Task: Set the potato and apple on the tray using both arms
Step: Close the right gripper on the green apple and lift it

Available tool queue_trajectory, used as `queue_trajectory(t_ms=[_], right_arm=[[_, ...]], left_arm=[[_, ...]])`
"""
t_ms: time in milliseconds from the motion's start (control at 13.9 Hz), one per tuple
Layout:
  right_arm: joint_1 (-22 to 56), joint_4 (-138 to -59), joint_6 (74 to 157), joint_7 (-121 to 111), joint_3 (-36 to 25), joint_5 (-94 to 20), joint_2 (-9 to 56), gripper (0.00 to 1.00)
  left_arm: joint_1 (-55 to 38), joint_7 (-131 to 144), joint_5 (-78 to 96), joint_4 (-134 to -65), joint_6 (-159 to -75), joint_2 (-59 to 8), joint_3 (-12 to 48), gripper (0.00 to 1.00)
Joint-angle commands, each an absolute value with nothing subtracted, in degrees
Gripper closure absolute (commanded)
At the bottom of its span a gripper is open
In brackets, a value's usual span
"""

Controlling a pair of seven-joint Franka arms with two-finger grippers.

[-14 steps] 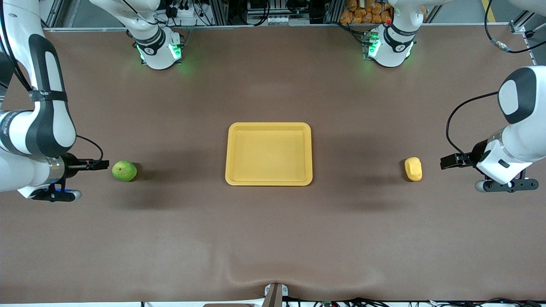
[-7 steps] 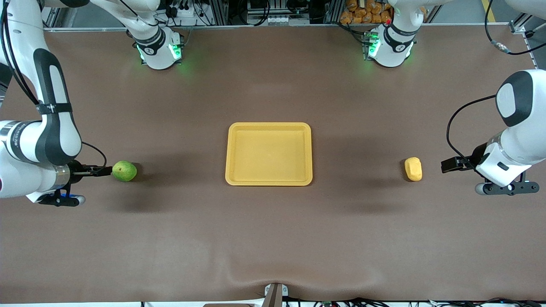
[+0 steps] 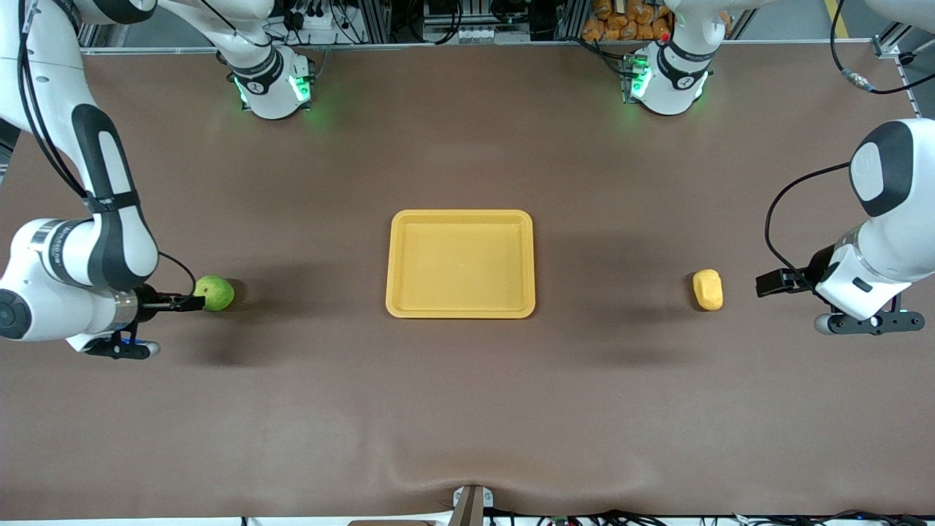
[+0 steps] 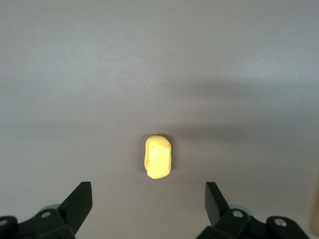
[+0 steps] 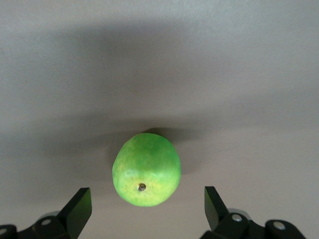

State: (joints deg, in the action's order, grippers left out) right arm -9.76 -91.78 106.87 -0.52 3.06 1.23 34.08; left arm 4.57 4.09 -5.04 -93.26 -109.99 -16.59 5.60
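On the brown table [image 3: 467, 409], yellow tray [image 3: 460, 216] at the middle, green apple [image 3: 215, 292] at nine o'clock of it met by the right gripper [image 3: 191, 302] with jaws spread wide, potato [image 3: 708, 289] at three o'clock faced by the left gripper [image 3: 767, 280], jaws wide too, nothing held.

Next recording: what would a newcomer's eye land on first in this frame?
The shallow rectangular yellow plastic tray sits bare at mid-table. Toward the right arm's end lies the round bright-green apple, with the open right gripper right at it. Toward the left arm's end lies the oblong yellow-orange potato, the open left gripper a short way off it.
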Motion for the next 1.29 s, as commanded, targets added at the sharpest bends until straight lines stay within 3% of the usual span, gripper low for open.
queue_trajectory(t_ms=[0,1151,1223], right_arm=[[-11.2,-94.4,108.6,-0.9,4.0,-0.6,33.2,0.00],[-11.5,-104.4,119.9,-0.9,4.2,-1.8,33.2,0.00],[-11.5,-104.4,119.9,-1.1,4.2,-1.8,33.2,0.20]], left_arm=[[4.6,3.0,-5.9,-93.3,-109.6,-15.6,5.7,0.00],[4.7,2.9,-5.8,-92.8,-110.1,-16.2,5.8,0.00],[4.7,3.0,-5.4,-92.7,-110.4,-16.5,5.8,0.00]])
